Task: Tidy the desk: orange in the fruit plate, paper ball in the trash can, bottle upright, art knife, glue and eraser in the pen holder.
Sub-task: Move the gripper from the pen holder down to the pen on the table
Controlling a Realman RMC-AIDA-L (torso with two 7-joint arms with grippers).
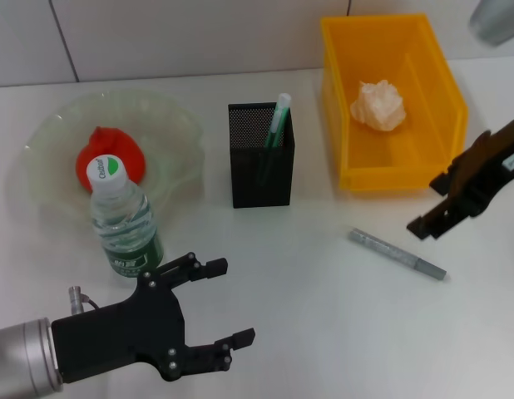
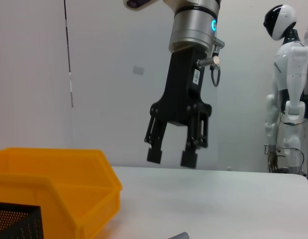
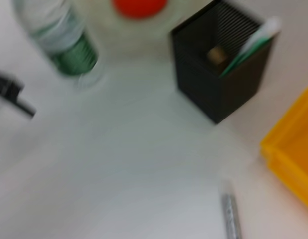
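The orange (image 1: 107, 160) lies in the pale-green fruit plate (image 1: 170, 116). The bottle (image 1: 124, 220) stands upright on the desk (image 1: 323, 332), in front of the plate. The paper ball (image 1: 378, 105) lies in the yellow trash can (image 1: 390, 179). The black mesh pen holder (image 1: 261, 158) holds a green-and-white glue stick (image 1: 278, 120); the right wrist view shows the tan eraser (image 3: 216, 55) inside it. The grey art knife (image 1: 397, 253) lies on the desk. My right gripper (image 1: 432, 218) hangs open and empty above the desk, just right of the knife. My left gripper (image 1: 230, 302) is open and empty near the bottle.
A white humanoid robot (image 2: 286, 84) stands far behind the desk. The trash can (image 2: 59, 184) sits just behind my right gripper (image 2: 171, 158). The knife (image 3: 231, 219) lies between the pen holder (image 3: 221, 64) and the desk's front.
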